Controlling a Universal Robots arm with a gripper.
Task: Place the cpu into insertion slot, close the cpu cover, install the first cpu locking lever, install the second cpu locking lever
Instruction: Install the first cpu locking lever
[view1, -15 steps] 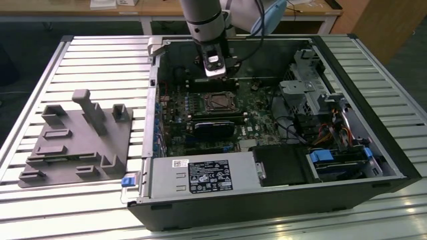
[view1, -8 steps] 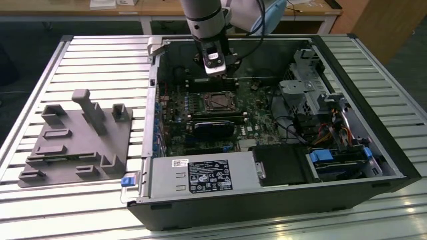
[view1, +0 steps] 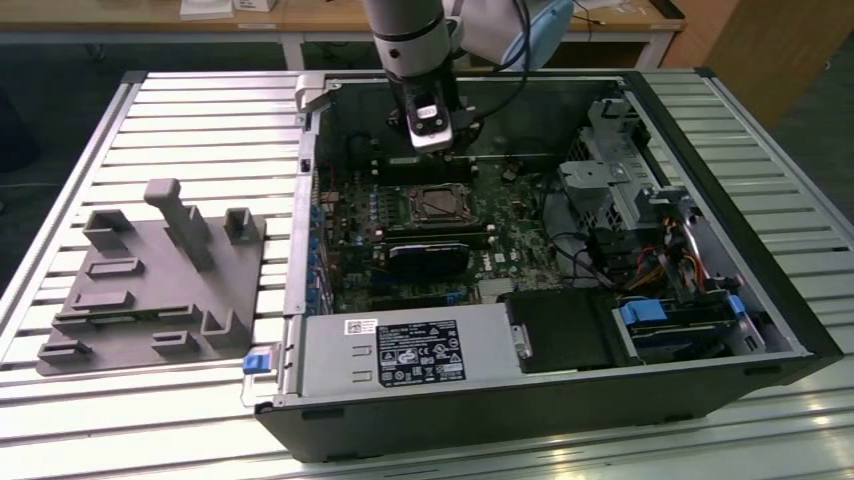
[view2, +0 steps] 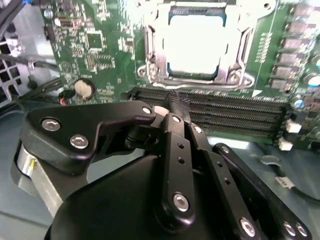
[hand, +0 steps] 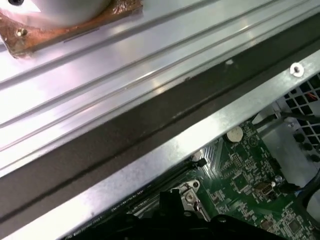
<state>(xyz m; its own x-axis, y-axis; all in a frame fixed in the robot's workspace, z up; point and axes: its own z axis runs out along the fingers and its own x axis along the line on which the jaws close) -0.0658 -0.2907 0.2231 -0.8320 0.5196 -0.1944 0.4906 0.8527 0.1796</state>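
The cpu (view2: 197, 42) lies flat in the insertion slot (view1: 438, 205), its metal top glaring bright in the second wrist view. The cpu cover (view2: 150, 57) lies down around it as a silvery frame. A thin lever rod (view2: 248, 47) runs along one side of the frame. My gripper (view2: 178, 102) hangs over the long black memory slots (view2: 220, 110) beside the socket, fingers shut with nothing between them. In the exterior view the gripper (view1: 430, 142) sits just behind the socket, inside the open computer case (view1: 300, 330).
A black card (view1: 427, 262) stands in front of the socket, with the power supply (view1: 400, 352) nearer the front. Drive cages and cables (view1: 641, 215) fill the exterior view's right of the case. A grey fixture block (view1: 147, 285) rests on the slatted table (view1: 200, 110).
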